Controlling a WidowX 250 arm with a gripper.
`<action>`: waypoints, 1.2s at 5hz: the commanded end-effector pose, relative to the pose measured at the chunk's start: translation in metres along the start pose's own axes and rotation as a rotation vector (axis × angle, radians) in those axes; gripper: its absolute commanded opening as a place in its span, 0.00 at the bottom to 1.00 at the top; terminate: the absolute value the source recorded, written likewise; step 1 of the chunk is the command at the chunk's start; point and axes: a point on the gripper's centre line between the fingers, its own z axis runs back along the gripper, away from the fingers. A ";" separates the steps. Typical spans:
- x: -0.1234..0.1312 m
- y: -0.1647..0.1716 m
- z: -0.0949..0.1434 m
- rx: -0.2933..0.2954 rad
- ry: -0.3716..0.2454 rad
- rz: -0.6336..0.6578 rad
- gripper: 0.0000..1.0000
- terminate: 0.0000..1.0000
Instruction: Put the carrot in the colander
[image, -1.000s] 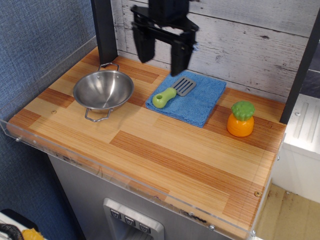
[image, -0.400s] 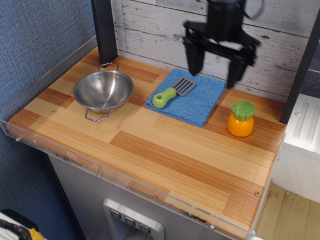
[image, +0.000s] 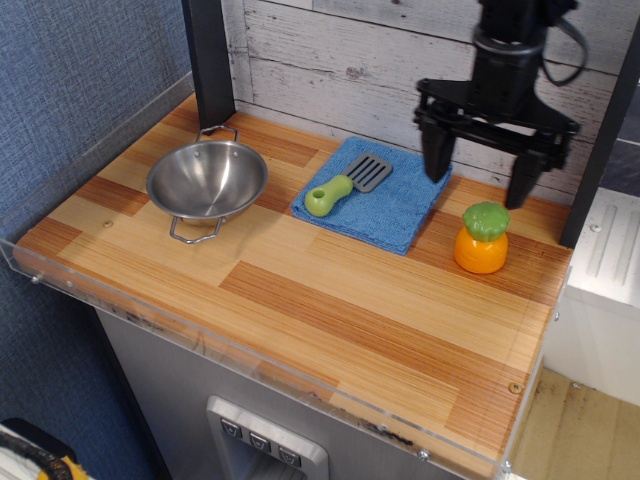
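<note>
Observation.image shows the colander (image: 207, 181) holding nothing, while the carrot (image: 481, 238) stands upright on the table (image: 330, 300) under the gripper (image: 478, 172), fingers spread apart.

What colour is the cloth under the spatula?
Blue. The cloth lies under the spatula; it shows in the only camera view.
</note>
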 end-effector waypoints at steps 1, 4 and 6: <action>0.011 -0.014 0.008 0.017 -0.136 -0.033 1.00 0.00; 0.012 -0.011 -0.014 -0.001 -0.084 -0.056 1.00 0.00; 0.009 -0.009 -0.020 -0.001 -0.055 -0.060 1.00 0.00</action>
